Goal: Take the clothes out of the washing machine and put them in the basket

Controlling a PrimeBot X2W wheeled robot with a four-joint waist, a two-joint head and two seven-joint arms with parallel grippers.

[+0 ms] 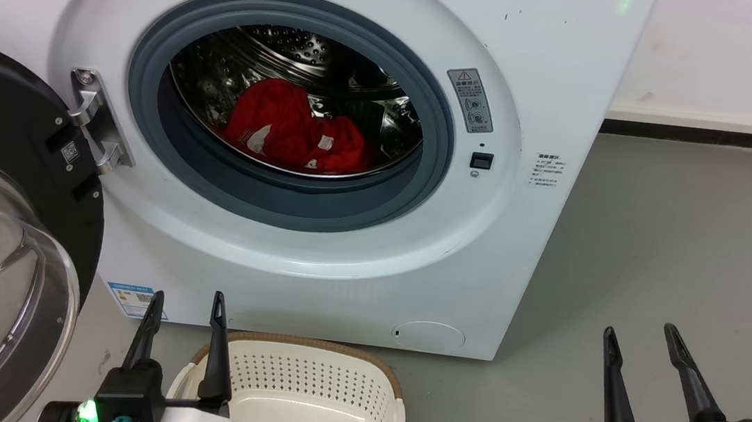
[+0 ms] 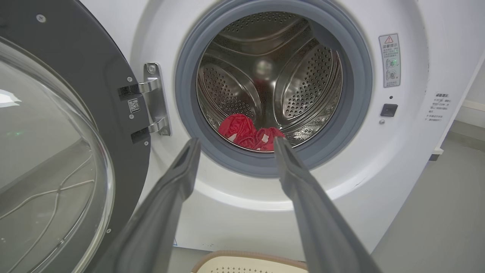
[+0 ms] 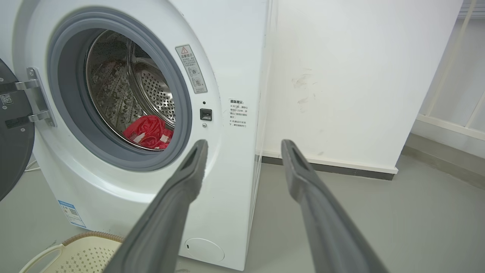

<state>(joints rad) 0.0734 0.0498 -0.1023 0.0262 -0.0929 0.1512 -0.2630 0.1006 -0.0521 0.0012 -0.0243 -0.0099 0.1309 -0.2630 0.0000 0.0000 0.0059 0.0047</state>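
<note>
A smooth grey floor (image 1: 663, 269) is seen stretching out to the right of the washing machine (image 1: 557, 83), and it is closed off behind by a white wall (image 1: 728, 52) with a dark skirting strip (image 1: 705, 136). The machine is set on this floor, with its black-rimmed glass door (image 1: 7, 130) swung wide to the left on a metal hinge (image 1: 95, 118). The round porthole is edged by a grey rubber ring (image 1: 153, 69) and is left open toward the grippers. The clothes (image 1: 287, 125), a red heap with small white labels, are seen lying low in the perforated steel drum (image 1: 295, 49), behind the ring's lower lip. The basket (image 1: 310, 375) is placed on the floor just before the machine's base, below the porthole. The left gripper (image 1: 189, 294) is held over the basket's left side with its jaws spread apart. The right gripper (image 1: 640, 329) is held over open floor right of the machine, well apart from it, with its jaws likewise spread
</note>
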